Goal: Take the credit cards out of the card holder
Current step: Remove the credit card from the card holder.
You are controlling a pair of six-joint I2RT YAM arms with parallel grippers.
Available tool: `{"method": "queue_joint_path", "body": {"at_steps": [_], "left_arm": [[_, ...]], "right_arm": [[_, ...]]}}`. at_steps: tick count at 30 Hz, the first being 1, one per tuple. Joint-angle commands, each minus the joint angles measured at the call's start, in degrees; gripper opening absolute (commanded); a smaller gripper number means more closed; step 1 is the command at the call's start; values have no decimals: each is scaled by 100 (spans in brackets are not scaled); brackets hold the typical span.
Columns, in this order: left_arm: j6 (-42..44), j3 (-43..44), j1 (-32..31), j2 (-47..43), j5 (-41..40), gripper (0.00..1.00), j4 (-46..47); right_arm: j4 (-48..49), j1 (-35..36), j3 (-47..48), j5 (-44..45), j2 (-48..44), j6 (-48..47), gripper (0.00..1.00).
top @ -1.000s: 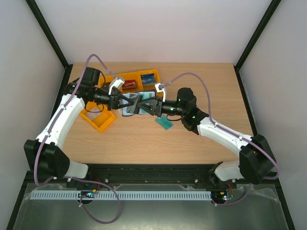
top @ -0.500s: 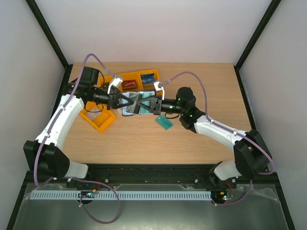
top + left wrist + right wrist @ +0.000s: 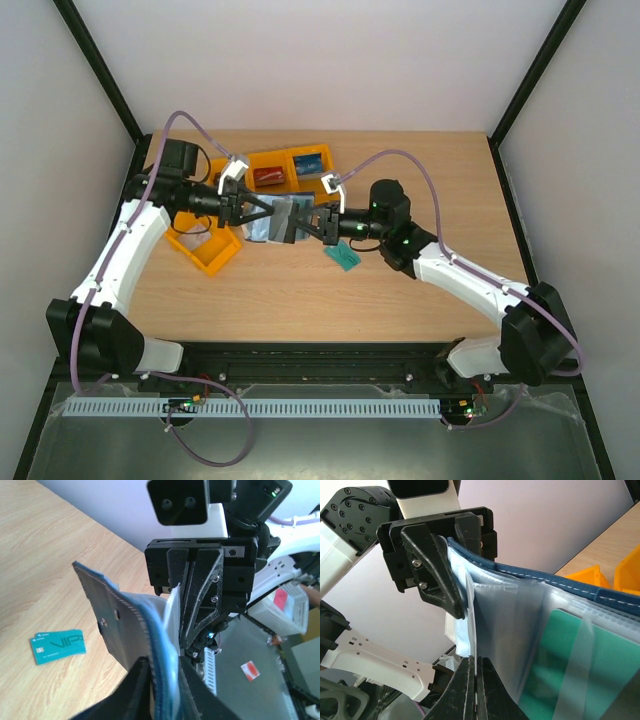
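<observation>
Found left gripper [image 3: 258,207] narrow, clamped on the left end of the card holder [image 3: 280,218], which hangs open in mid-air above the table [image 3: 400,300], far and left of centre. Found right gripper [image 3: 313,222] pinched fully together on a thin pale edge [image 3: 172,605] at the right end; cannot tell card from sleeve. Noted 1 green card [image 3: 560,650] behind a clear sleeve. Judged step: extraction in hand, cards not yet out. Calls next for a straight rightward pull against a firm left hold. Noted orange bins [image 3: 205,250] left and far, 2 overlapping teal cards [image 3: 344,257] lying right. Wooden top, pale walls, black frame posts.
</observation>
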Motion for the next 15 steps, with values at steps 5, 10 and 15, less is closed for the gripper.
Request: {"method": "queue_joint_path", "body": {"at_steps": [5,10,15], "left_arm": [[51,-98,12,-155,281,2,68],[11,-76,79,-181,171,2,112],[-98,-117,94,-175,93,2,217]], "right_arm": [[-195,-49,237,70,-180,-276,2],[-549,-218,144,143,-273,-448,2],[-688,-429,27,179,-444,-474,2]]}}
